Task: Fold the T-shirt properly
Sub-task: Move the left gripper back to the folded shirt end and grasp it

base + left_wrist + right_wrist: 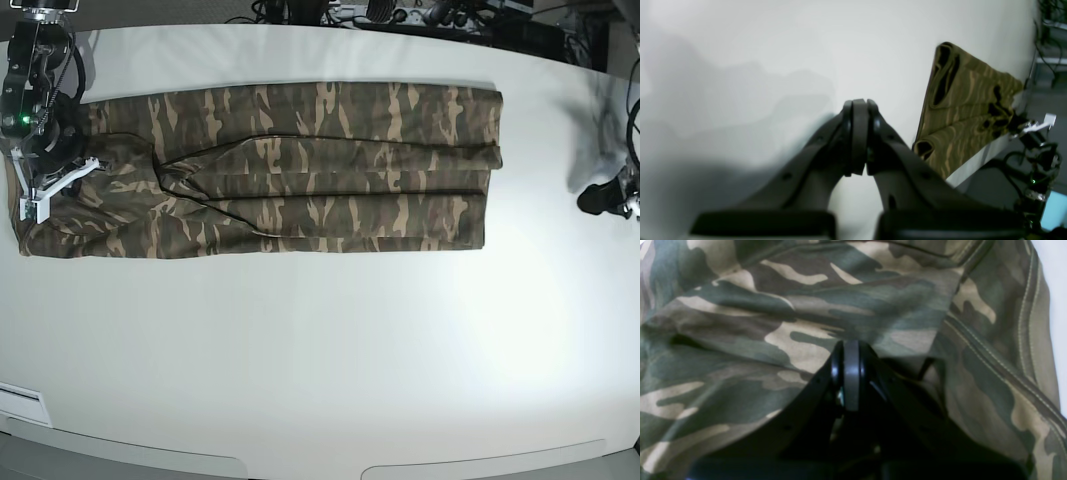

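Note:
The camouflage T-shirt [300, 170] lies folded lengthwise as a long strip across the white table [320, 350], its hem end to the right. My right gripper [75, 170] is over the shirt's left end. In the right wrist view the cloth [773, 323] fills the frame and its creases run in to the closed fingertips, where the gripper [850, 343] pinches a fold. My left gripper [600, 198] is off the shirt, to the right of its hem end. In the left wrist view it [860, 101] is shut and empty above bare table, with the shirt [967, 106] off to one side.
Cables and equipment [400, 15] line the table's far edge. More cables and gear [1033, 150] hang beyond the table edge in the left wrist view. Bare table lies in front of the shirt, down to the near edge [300, 465].

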Robot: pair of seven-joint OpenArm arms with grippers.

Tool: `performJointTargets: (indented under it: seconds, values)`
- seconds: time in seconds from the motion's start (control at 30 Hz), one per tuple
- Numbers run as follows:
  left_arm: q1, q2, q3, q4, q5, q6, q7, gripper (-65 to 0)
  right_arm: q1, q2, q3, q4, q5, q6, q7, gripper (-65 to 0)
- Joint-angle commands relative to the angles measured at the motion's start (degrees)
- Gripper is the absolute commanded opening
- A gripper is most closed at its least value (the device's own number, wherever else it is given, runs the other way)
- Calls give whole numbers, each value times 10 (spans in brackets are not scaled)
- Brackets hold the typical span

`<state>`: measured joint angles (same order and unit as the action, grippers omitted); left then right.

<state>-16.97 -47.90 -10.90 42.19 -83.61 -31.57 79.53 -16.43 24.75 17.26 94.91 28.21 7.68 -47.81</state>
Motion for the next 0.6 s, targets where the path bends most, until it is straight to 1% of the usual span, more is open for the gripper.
performJointTargets:
  seconds: [0.0,0.07,0.23,0.27,0.33,0.43,0.57]
  values:
    - [-11,-10,-3,17,-14,-3,5,-650,-3,7,0,-5,-17,-6,-38,-650]
    - [-11,3,0,36,-14,-4,5,-650,-1,7,0,-5,-17,-7,-38,-650]
    - [-11,23,47,111,-14,1,5,-650,-1,7,0,-5,-17,-8,-38,-650]
    - [-11,24,58,130,-14,7,5,-650,-1,7,0,-5,-17,-7,-38,-650]
    - [-11,24,73,170,-14,7,5,-650,-1,7,0,-5,-17,-5,-38,-650]
    - [-8,24,75,214,-14,5,5,-650,-1,7,0,-5,-17,-6,-39,-650]
    - [-4,24,75,228,-14,5,5,-650,-1,7,0,-5,-17,-6,-43,-650]
